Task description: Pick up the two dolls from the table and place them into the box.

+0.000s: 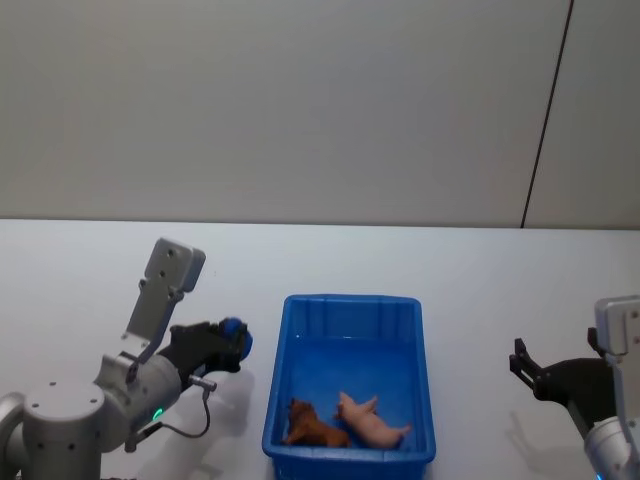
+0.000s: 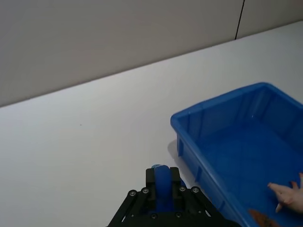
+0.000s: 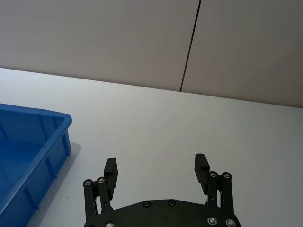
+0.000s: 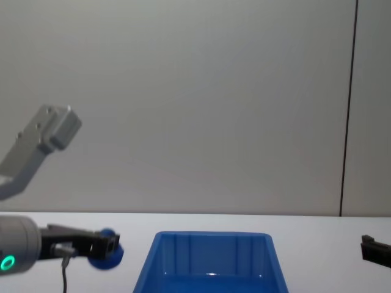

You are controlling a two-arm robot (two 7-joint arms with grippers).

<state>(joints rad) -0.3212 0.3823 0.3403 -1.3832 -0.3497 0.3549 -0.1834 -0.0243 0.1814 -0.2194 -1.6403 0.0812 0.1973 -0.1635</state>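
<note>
Left arm is reaching forward from the near left, forearm angled toward the box point(image 1: 350, 385), wrist block sticking up above it. Left gripper point(image 1: 228, 345) is sitting just left of the box's left wall, above the white tabletop point(image 1: 90, 290), not over the rim. Its fingers point(image 2: 176, 188) are pinching the blue doll point(image 1: 236, 338); the left wrist view is showing the rounded blue shape clamped between them, with the box's far left corner just beyond. In the chest view the blue doll point(image 4: 107, 253) is hanging at roughly rim height, a small gap between it and the box's left wall.

Box is sitting mid-tabletop, long side running away from the robot. Inside, at the near end: brown doll point(image 1: 313, 427) lying on the floor toward the box's left wall, pink doll point(image 1: 371, 423) lying just beside it on the right, toward the box's right wall. Cannot tell whether the two are touching. Far half of the box floor is showing bare blue plastic.

Right arm is sitting low at the near right, well apart from the box's right wall. Right gripper point(image 3: 156, 170) is pointing forward and slightly toward the box, level above the tabletop. Its fingers point(image 3: 201, 165) are spread wide, with bare tabletop between them.
</note>
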